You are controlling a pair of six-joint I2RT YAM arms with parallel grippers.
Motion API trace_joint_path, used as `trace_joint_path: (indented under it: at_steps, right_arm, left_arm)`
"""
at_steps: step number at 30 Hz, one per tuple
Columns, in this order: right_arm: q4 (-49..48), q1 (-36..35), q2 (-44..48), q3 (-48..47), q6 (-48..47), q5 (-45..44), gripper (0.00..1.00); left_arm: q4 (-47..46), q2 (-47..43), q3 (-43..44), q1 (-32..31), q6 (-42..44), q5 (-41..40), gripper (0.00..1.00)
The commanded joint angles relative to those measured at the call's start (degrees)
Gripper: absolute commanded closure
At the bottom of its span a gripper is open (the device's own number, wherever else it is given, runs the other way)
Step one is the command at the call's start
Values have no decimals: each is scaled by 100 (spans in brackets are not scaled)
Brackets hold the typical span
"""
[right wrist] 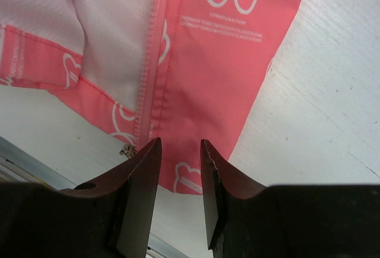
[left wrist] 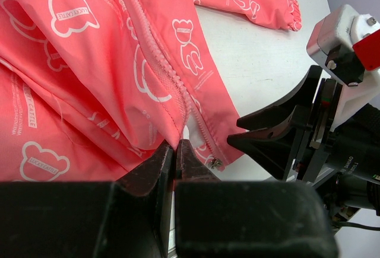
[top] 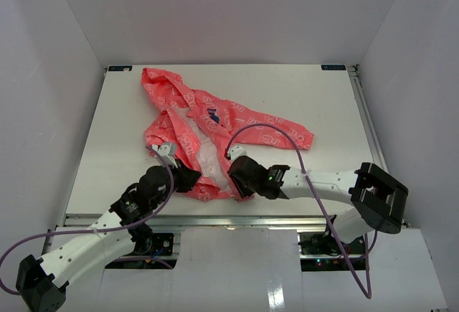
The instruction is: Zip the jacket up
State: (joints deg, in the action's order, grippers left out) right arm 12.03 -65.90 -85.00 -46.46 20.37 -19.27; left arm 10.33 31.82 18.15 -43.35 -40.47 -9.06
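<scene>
Zip (left wrist: 178, 86) not yet joined: jacket (top: 244, 122) lying open near front edge of table (top: 315, 97), lining showing, everything left to do. Left gripper (left wrist: 176, 151) raised above table, pinching hem beside zip bottom. Right gripper (right wrist: 178, 151) hovering low over opposite hem, jaws apart, gripping nothing.
</scene>
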Motion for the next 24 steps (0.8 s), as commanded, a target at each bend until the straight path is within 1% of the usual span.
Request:
trace_joint_path:
  at_steps: [1, 7, 11, 16, 20, 24]
  right_arm:
    - [79, -30, -175, -213, -73, 73, 60]
    - [164, -57, -302, -129, 59, 129, 59]
    - [134, -72, -339, -31, 81, 170, 61]
    - [132, -72, -608, -74, 66, 248, 62]
    - [141, -72, -716, -40, 158, 339, 60]
    - [215, -78, -806, -30, 233, 307, 59]
  left_arm:
    - [32, -57, -49, -6, 39, -61, 100]
    - [46, -88, -49, -6, 39, -61, 100]
    - [39, -61, -40, -6, 39, -78, 100]
    - [49, -61, -41, -6, 38, -96, 100]
    - [57, -54, -49, -6, 30, -104, 100]
    - [54, -59, -40, -6, 30, -93, 100]
